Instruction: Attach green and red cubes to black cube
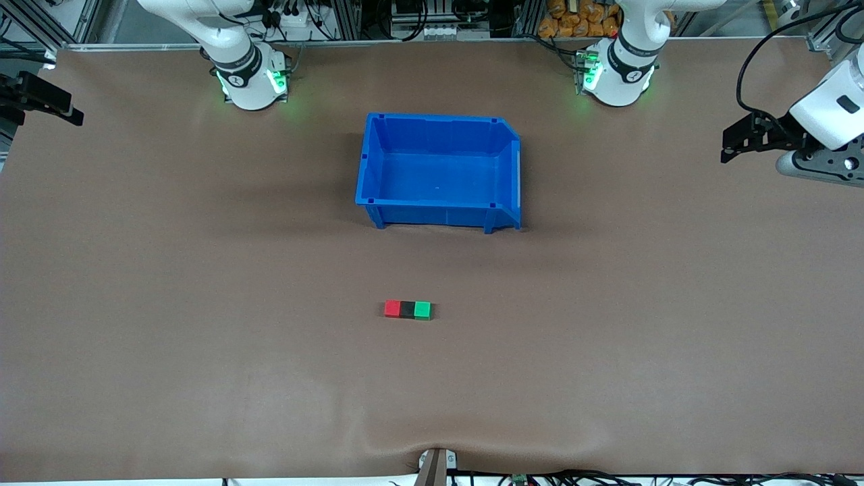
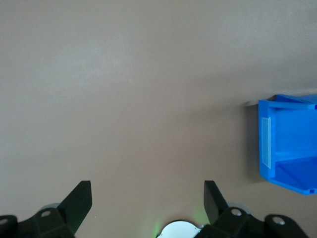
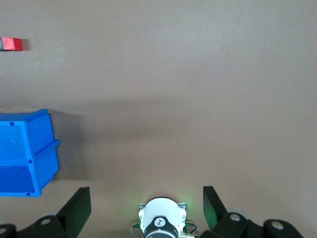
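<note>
The black cube (image 1: 407,309) sits in the middle of a short row of 3 small blocks on the brown surface (image 1: 202,337), with the red cube (image 1: 392,308) touching its face toward the right arm's end and the green cube (image 1: 422,310) touching its face toward the left arm's end, so the 3 form 1 straight bar. The blocks are matte and square-edged, all of the same size. The surface looks like a smooth, dull sheet with a slight ripple near the edge closest to the front camera. The blue bin (image 1: 439,169) stands farther from the front camera than the row, well apart from it; it is a hard plastic tub with ribbed corners, sloped walls and a cut-down lip on the side toward the left arm's end, and nothing lies inside it. Wide bare surface surrounds the row on every side. The left gripper (image 1: 732,143) waits in the air over the surface's edge at the left arm's end, its jaws spread wide and empty, as the left wrist view shows with both black fingers (image 2: 79,201) standing far apart. The right gripper (image 1: 64,111) waits over the edge at the right arm's end; the right wrist view shows its jaws likewise parted with nothing between them, and the red block at the row's end appears small and well away from it.
</note>
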